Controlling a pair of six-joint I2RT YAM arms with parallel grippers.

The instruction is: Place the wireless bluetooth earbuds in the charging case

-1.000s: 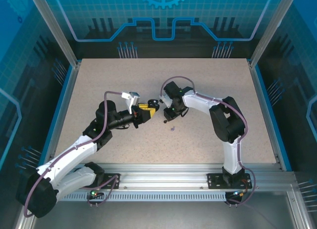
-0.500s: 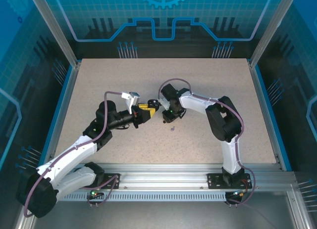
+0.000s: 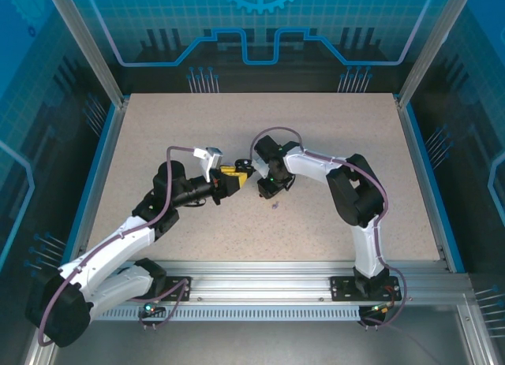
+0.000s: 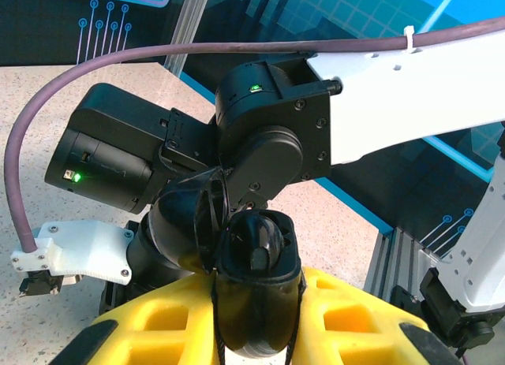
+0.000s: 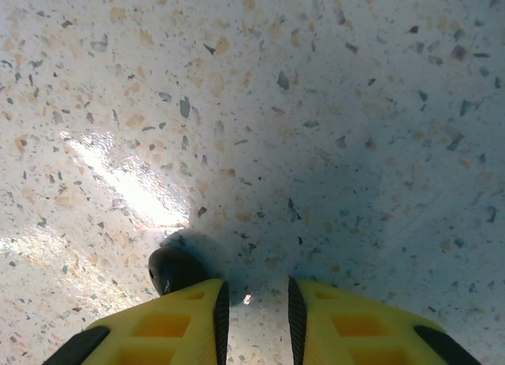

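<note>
R arm is lowering slightly; left gripper is clamping the open black round charging case; right gripper, jaws slightly apart and empty, is hovering at a small glossy black blob, prob. an earbud, on the speckled table, so pickup is pending.

Top view overhead from behind; left wrist close, facing right arm; right wrist facing tabletop.
</note>
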